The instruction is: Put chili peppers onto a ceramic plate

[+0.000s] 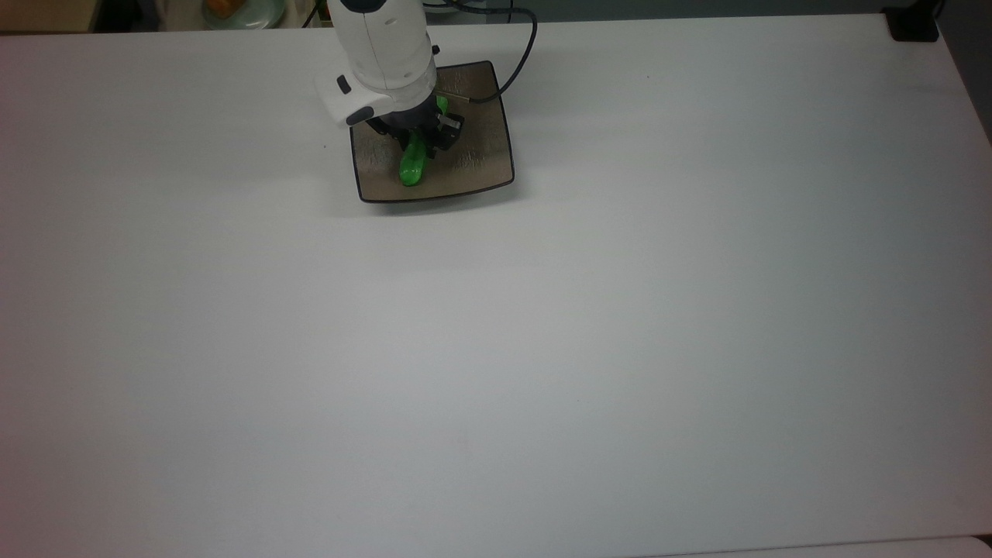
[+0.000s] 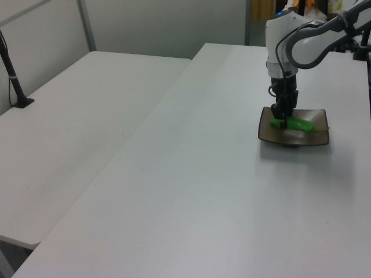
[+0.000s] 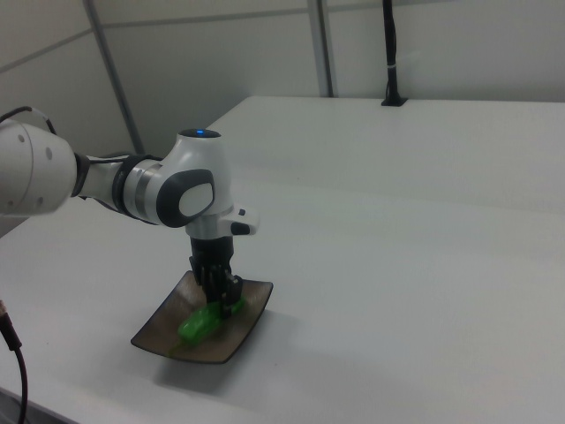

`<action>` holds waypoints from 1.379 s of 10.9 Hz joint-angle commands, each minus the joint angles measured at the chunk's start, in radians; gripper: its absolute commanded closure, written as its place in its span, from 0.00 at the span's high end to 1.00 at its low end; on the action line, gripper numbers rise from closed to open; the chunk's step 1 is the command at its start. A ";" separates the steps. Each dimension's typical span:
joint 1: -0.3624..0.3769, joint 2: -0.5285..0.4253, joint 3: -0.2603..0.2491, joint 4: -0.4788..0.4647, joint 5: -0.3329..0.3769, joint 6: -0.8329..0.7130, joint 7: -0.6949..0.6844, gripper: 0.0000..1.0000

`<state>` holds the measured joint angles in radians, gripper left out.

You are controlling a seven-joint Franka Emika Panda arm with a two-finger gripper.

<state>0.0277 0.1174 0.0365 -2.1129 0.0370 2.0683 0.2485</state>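
Observation:
The square brown ceramic plate (image 1: 482,159) (image 2: 320,139) (image 3: 159,334) sits near the far edge of the white table. A glossy green chili pepper (image 1: 409,167) (image 2: 300,124) (image 3: 199,325) lies across the plate's middle, its body resting on the dish. My gripper (image 1: 416,144) (image 2: 282,122) (image 3: 222,301) points straight down over the plate and is starting to open around the pepper near its stem end. The white wrist hides part of the pepper and the plate's far left corner in the top view.
A black cable (image 1: 521,51) loops from the arm over the plate's far edge. A black post base (image 1: 913,26) stands at the table's far right corner in the top view. A second white table (image 2: 75,121) with a black post (image 2: 14,81) adjoins.

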 commanded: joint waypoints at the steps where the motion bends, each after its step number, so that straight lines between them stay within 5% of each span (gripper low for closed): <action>1: 0.005 0.001 -0.004 -0.019 0.023 0.024 0.014 0.84; 2: 0.008 0.001 -0.004 -0.019 0.023 0.021 0.015 1.00; 8: 0.014 -0.008 -0.004 0.034 0.021 -0.037 0.034 1.00; 15: 0.032 -0.068 -0.004 0.504 0.021 -0.442 0.035 1.00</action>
<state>0.0353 0.0791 0.0386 -1.7126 0.0377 1.7193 0.2647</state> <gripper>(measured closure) 0.000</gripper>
